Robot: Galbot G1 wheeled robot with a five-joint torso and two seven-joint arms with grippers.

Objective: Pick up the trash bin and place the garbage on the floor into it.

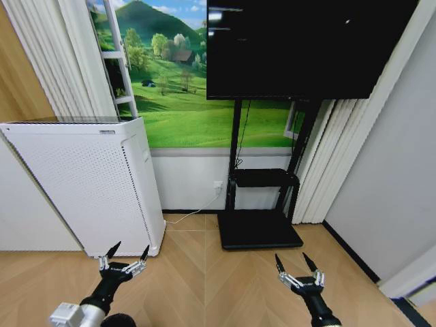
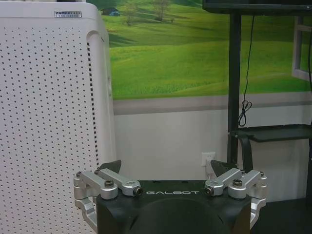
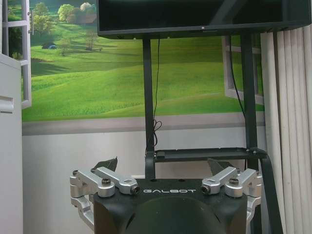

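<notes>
Both claws hung low over the floor (image 1: 204, 286), nearest to the head camera: the left claw (image 1: 123, 259) at about 7 o'clock and the right claw (image 1: 298, 269) at about 5 o'clock, each spread wide and holding nothing. Neither the trash bin nor the garbage could be located from this pose, so I could not judge which arm was nearer. At 10 o'clock a white appliance (image 1: 82, 184) stood close beside the left claw, and at 12 o'clock the black TV stand (image 1: 259, 228) limited forward room; the bare parquet between them lay open.
</notes>
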